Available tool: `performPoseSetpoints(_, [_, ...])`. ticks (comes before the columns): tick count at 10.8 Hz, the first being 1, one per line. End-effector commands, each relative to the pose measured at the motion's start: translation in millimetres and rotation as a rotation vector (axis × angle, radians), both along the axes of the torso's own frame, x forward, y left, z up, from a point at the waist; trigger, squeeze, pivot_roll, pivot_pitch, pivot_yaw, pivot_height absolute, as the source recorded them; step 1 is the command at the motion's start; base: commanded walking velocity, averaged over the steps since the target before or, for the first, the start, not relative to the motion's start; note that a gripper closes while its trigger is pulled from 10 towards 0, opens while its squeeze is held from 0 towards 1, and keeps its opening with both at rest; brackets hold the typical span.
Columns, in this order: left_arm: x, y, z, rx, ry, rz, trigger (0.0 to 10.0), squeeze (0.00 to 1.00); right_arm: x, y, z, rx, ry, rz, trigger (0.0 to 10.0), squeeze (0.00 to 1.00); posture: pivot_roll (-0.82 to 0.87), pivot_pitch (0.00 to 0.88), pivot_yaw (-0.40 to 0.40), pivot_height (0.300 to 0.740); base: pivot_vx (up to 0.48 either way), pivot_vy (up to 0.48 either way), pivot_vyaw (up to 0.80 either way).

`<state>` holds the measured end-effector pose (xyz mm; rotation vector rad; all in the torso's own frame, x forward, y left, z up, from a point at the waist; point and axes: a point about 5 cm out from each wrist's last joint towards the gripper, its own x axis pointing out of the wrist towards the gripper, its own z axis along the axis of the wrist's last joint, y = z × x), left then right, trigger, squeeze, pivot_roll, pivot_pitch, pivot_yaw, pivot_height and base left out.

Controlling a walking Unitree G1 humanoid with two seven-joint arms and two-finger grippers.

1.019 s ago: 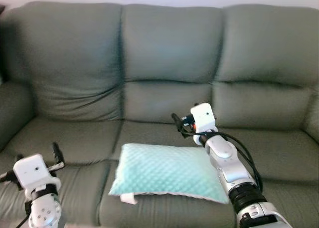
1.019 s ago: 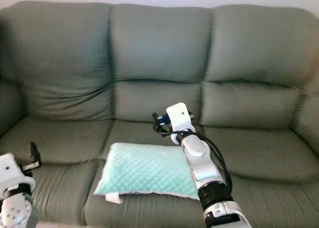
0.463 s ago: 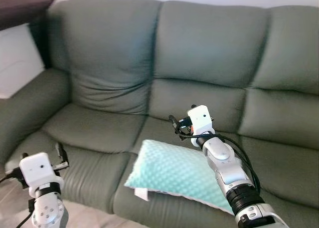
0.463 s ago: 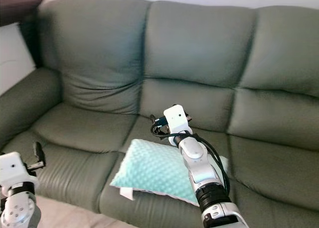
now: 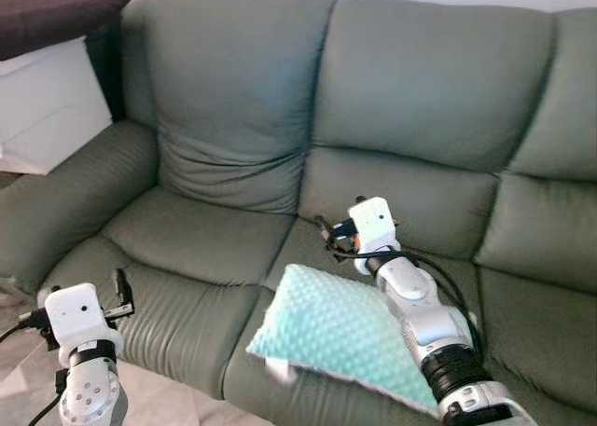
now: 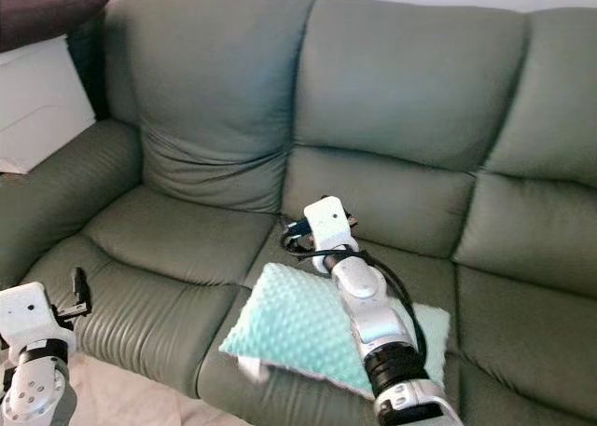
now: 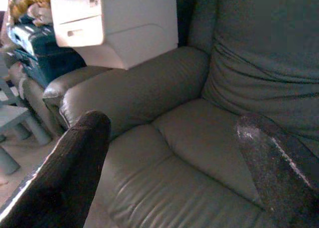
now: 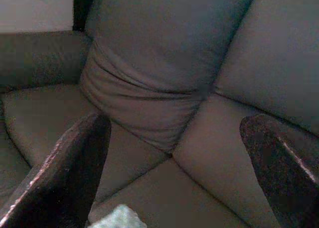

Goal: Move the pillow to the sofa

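The pillow (image 5: pixel 340 337), a pale teal dimpled cushion, lies on the near edge of the middle seat of the grey-green sofa (image 5: pixel 233 100), its near corner slightly overhanging the front. The right gripper (image 5: pixel 326 230) hovers just beyond the pillow's far edge, fingers spread apart and holding nothing; the forearm crosses above the pillow's right side. The left gripper (image 5: pixel 119 288) hangs low at the near left, fingers parted and empty. The placement appears essentially done. To finish well, the right arm should lift clear upward before retracting, so the forearm and cable do not drag the pillow off the seat.
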<state>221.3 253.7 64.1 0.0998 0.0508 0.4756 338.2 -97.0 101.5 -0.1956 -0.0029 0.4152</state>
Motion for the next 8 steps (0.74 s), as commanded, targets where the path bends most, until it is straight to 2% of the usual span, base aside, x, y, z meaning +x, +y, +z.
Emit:
performPoseSetpoints(1, [0.2,2.3,4.9,0.009,-0.015,0.011,10.0,0.00,0.3,-0.2,0.4,0.003,-0.004,-0.001,10.0,0.00,-0.12,0.000,0.042,0.740,0.000,0.000,0.80])
performPoseSetpoints(8, [1.3,-2.6,2.3,-0.033,-0.010,0.000,10.0,0.00,0.1,0.5,1.0,0.003,-0.007,0.012,10.0,0.00,-0.13,0.000,0.039,0.740,0.000,0.000,0.80])
